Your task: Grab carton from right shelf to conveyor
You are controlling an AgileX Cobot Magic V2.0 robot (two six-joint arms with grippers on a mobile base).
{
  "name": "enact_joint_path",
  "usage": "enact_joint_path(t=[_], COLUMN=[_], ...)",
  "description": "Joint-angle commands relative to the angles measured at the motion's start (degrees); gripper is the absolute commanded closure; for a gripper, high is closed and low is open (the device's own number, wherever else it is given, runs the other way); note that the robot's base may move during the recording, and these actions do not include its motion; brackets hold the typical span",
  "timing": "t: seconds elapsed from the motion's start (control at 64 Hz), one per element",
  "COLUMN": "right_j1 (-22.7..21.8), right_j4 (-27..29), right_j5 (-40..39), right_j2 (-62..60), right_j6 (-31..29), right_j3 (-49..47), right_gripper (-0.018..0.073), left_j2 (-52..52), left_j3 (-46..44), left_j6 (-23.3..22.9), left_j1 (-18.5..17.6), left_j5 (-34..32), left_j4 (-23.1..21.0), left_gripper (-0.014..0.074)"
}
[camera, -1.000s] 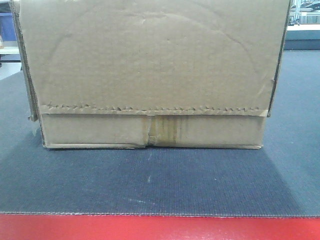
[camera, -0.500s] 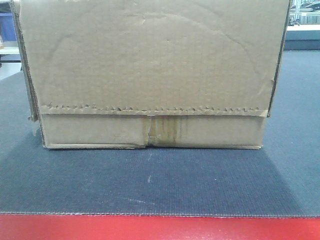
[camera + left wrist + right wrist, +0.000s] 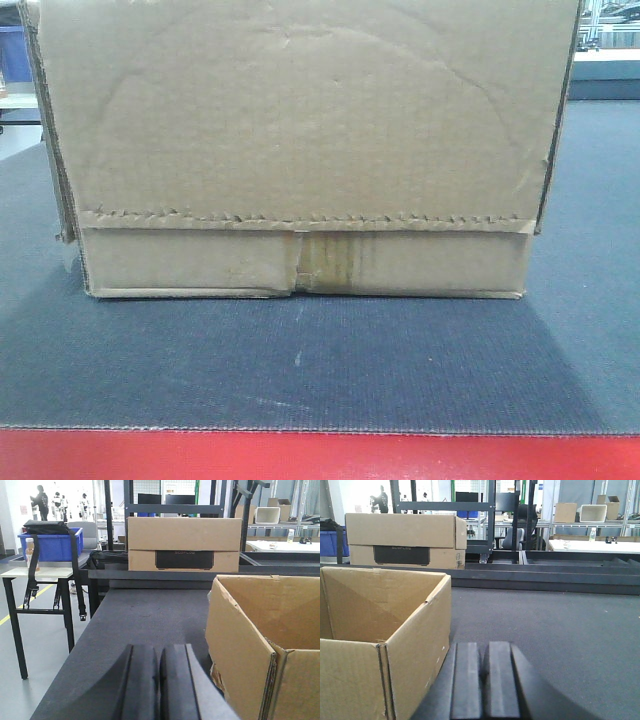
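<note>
The carton (image 3: 300, 150), brown and worn with a jagged flap line and yellowish tape on its seam, rests on the dark grey conveyor (image 3: 300, 370) behind the red edge strip (image 3: 300, 455). It stands open-topped at the right of the left wrist view (image 3: 260, 645) and at the left of the right wrist view (image 3: 375, 630). My left gripper (image 3: 159, 652) is shut and empty just left of the carton's side wall. On the other side, my right gripper (image 3: 484, 647) is also shut and empty, close beside the wall. The right shelf is out of view.
A second, closed carton (image 3: 184, 542) sits at the far end of the belt. Left of the belt, a blue bin (image 3: 50, 545) stands on a small table (image 3: 35, 572). Metal racks and work tables fill the background.
</note>
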Motion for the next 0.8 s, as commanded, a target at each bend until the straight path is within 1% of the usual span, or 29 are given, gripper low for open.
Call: enact_joint_path(t=[0.0, 0.172, 0.266, 0.359, 0.5, 0.562, 0.609, 0.703, 0.766, 0.781], right_j1=[-0.2, -0.2, -0.2, -0.2, -0.2, -0.2, -0.2, -0.2, -0.2, -0.2], right_j4=[-0.7, -0.7, -0.7, -0.7, -0.7, -0.7, -0.7, -0.7, -0.7, -0.7], right_j5=[-1.7, -1.7, -1.7, -1.7, -1.7, -1.7, -1.7, -1.7, -1.8, -1.8], right_j2=[-0.4, -0.4, -0.4, -0.4, -0.4, -0.4, -0.4, -0.4, -0.4, -0.4], right_j6=[-0.6, -0.6, -0.6, -0.6, -0.6, -0.6, -0.6, -0.6, -0.6, -0.6], right_j3=[0.2, 0.2, 0.2, 0.2, 0.2, 0.2, 0.2, 0.2, 0.2, 0.2], right_gripper=[0.0628, 0.0628, 0.0628, 0.0628, 0.0628, 0.0628, 0.0628, 0.0628, 0.0628, 0.0628], left_j2=[-0.2, -0.2, -0.7, -2.6, -7.8, -10.6, -10.6, -10.6, -10.6, -10.6], left_j3=[0.0, 0.0, 2.2, 6.2, 15.1, 18.8, 21.5, 26.4, 26.8, 26.8], left_j6=[0.4, 0.4, 0.4, 0.4, 0.4, 0.4, 0.4, 0.4, 0.4, 0.4], left_j1=[-0.3, -0.3, -0.3, -0.3, -0.3, -0.3, -0.3, -0.3, -0.3, -0.3], left_j5=[-1.1, -1.1, -4.8, -7.5, -12.3, -12.8, -13.0, -15.7, -17.1, -15.5], left_j4=[0.1, 0.1, 0.1, 0.1, 0.1, 0.1, 0.1, 0.1, 0.1, 0.1], left_gripper=[0.0582, 0.0582, 0.0582, 0.0582, 0.0582, 0.0582, 0.0582, 0.0582, 0.0582, 0.0582])
